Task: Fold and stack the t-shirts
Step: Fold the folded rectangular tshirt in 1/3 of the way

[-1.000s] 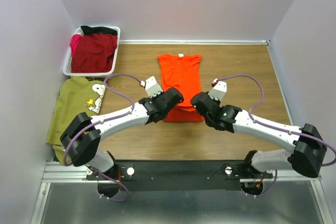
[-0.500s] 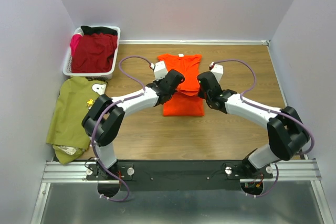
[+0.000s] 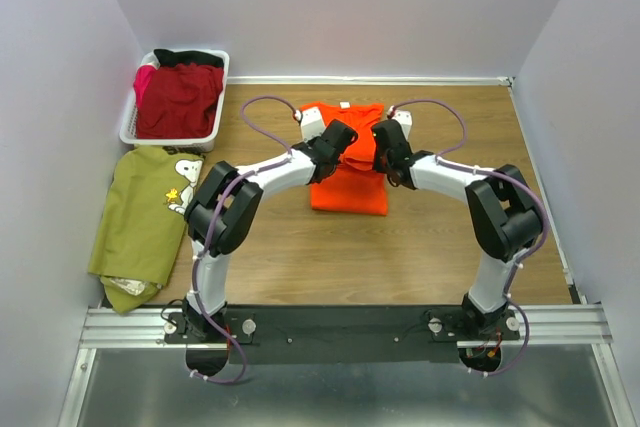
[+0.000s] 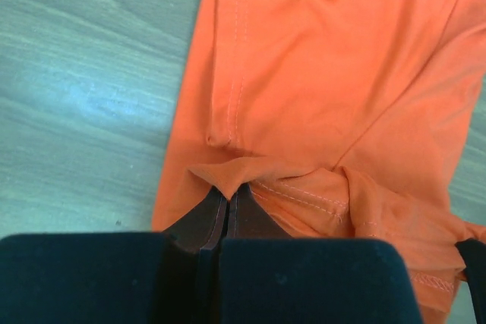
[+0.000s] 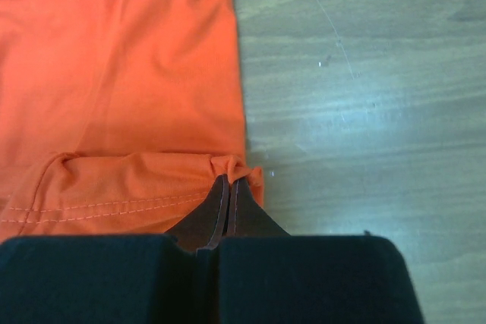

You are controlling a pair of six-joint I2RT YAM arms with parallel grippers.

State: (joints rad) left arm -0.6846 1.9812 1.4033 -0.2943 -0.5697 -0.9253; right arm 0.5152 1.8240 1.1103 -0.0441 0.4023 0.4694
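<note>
The bright orange t-shirt (image 3: 350, 187) lies in the middle of the wooden table, its near hem carried back over the body. My left gripper (image 3: 340, 135) is shut on the hem's left corner, a pinched orange fold (image 4: 231, 172) at its tips. My right gripper (image 3: 383, 137) is shut on the hem's right corner (image 5: 231, 166). Both hold the hem just above the shirt's upper part. A dark red t-shirt (image 3: 180, 99) lies in the basket. An olive green t-shirt with a cartoon-dog print (image 3: 150, 212) lies flat at the left.
A white slatted basket (image 3: 128, 127) stands at the far left corner. White walls close the table on the left, back and right. Purple cables loop over both arms. Bare wood (image 3: 470, 207) shows to the right of the orange shirt.
Both grippers have moved away from the bases toward the far wall, carrying the orange shirt's near hem over its body. The shirt now lies folded shorter.
</note>
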